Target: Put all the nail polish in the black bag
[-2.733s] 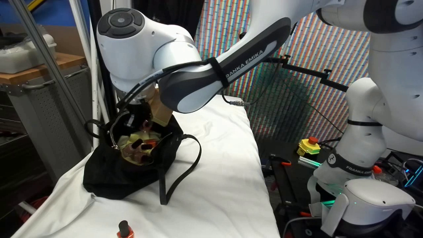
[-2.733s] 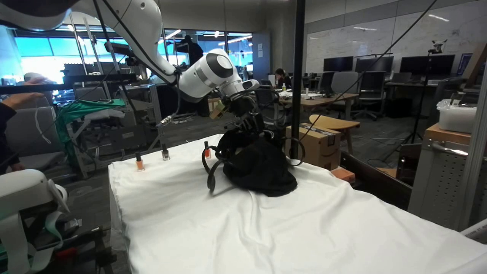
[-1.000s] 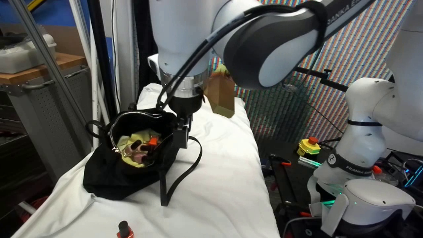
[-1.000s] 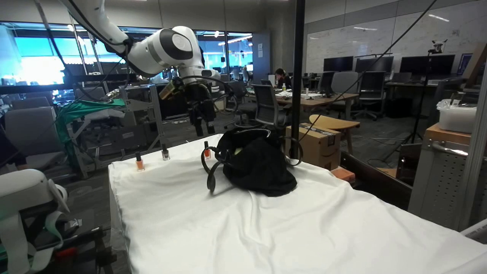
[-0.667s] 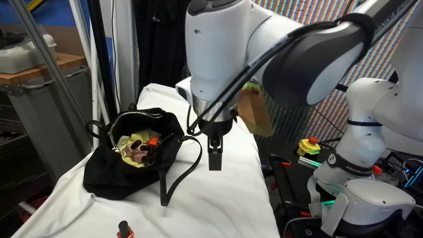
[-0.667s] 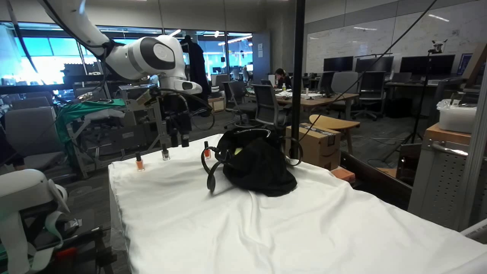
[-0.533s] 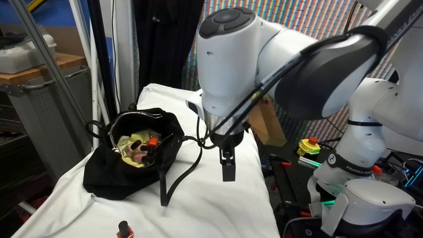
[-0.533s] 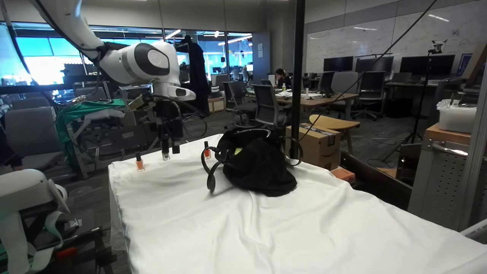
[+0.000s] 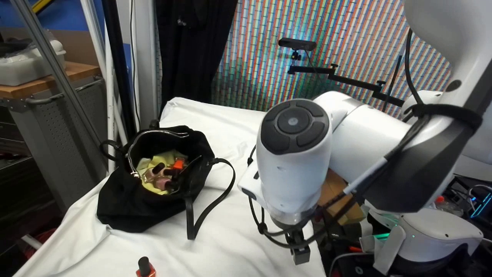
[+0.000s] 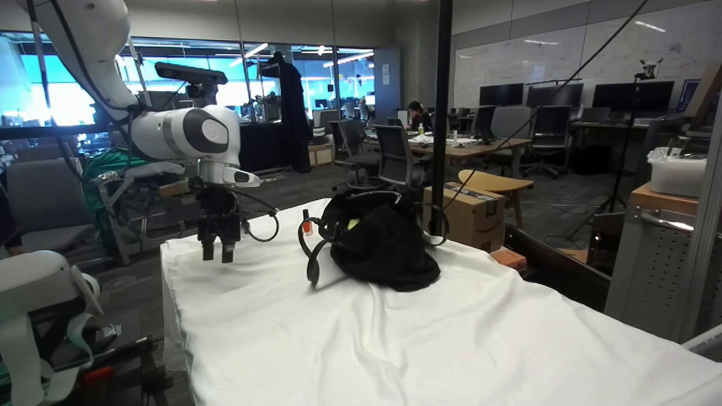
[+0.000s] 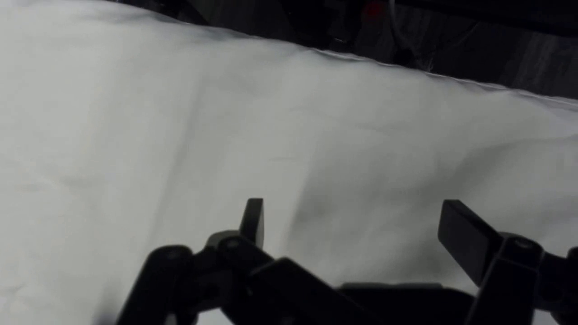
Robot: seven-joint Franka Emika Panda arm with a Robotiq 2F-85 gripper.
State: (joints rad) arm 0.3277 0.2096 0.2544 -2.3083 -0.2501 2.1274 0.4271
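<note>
While fingers (image 11: 467,243) gape wide, empty, red bottle (image 10: 307,225) stands well apart from them, long axis vertical, cap (image 10: 306,214) up.

There are one black bag (image 9: 127,206), at least three nail polish bottles (image 9: 157,169) inside it, one red bottle (image 10: 307,226) on the white-covered table (image 10: 428,344), and one hand (image 11: 351,216) with two fingers (image 11: 465,239).

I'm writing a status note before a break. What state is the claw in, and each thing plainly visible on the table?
Claw, open, holding nothing
Bag, unzipped, mouth open
Straps, hanging loose
Bagged bottles, jumbled together, visible caps on
Red bottle, upright, capped, outside the bag
Cloth, wrinkled
</note>
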